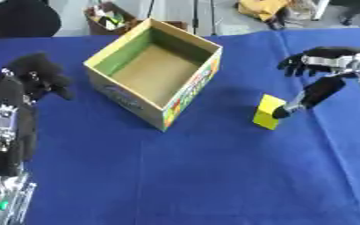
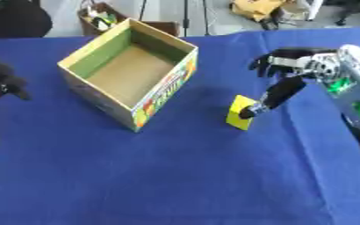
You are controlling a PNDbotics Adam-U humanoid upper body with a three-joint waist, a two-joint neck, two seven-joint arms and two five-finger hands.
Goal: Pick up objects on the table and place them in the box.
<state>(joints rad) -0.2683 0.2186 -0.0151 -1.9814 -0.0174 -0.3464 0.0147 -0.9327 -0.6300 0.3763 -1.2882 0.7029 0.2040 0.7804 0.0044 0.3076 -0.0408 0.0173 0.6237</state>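
Observation:
An open cardboard box (image 1: 191, 90) with a green inner wall and nothing in it stands on the blue cloth, left of centre. To its right, a small yellow block (image 1: 266, 115) stands upright on the cloth. My right hand (image 1: 329, 61) reaches in from the right, open; its fingers are spread above and beyond the block, and its thumb (image 1: 310, 94) stretches down with the tip still above the block. My left hand (image 1: 37, 77) is held up at the left edge, left of the box, fingers relaxed and holding nothing.
The blue cloth (image 1: 214, 176) stretches wide in front of the box and block. Beyond the table's far edge are a brown crate of clutter (image 1: 106, 19) and a yellow-brown bundle (image 1: 264, 8). My right forearm (image 2: 352, 88) lies along the right side.

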